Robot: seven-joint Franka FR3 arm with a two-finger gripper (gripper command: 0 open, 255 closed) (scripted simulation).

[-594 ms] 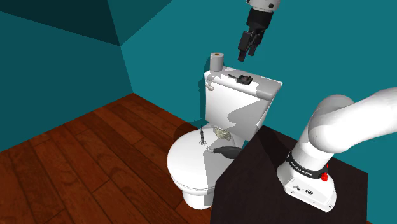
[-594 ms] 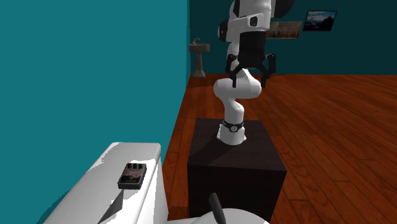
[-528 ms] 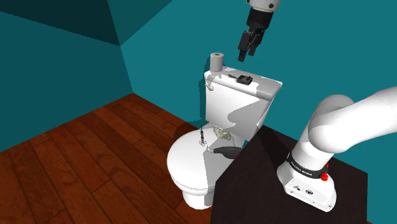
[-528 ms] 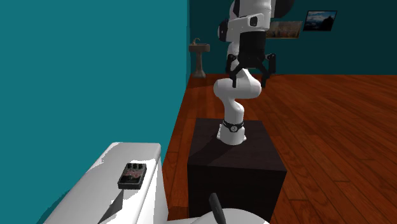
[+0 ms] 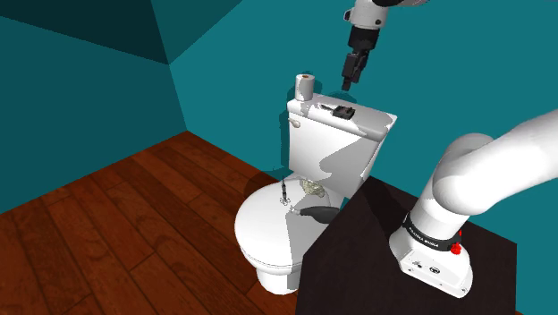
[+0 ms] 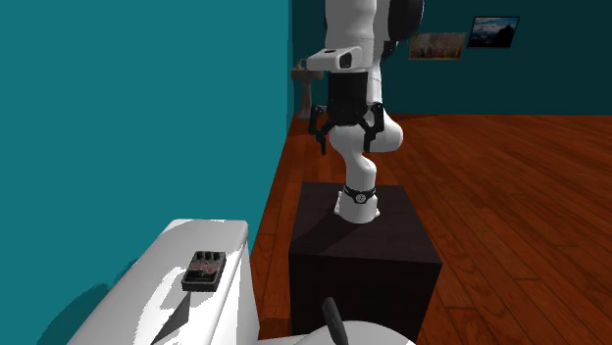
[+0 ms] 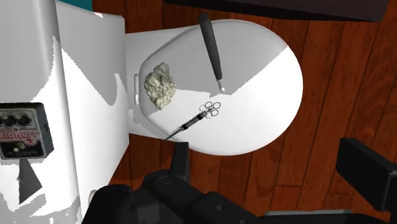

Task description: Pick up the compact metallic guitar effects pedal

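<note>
Guitar effects pedal (image 5: 342,112) lay flat on the toilet tank lid (image 5: 380,123); gripper (image 5: 350,79) hung well above it, fingers apart, holding nothing.

In the wrist view the pedal (image 7: 22,130) sat off to one side of the fingers, not between them, so the step in hand was judged to be the approach. Best practice, as judged: centre over the dark box first, then descend straight. The fingers should straddle its narrower pair of sides and close on the side walls, below the knobs. The body looked low, so the fingertips would need to come close to the lid without striking it. A glancing touch might slide it on the smooth white surface. The paper roll (image 5: 306,86) stood well apart at the tank's end and posed no obstruction.
</note>
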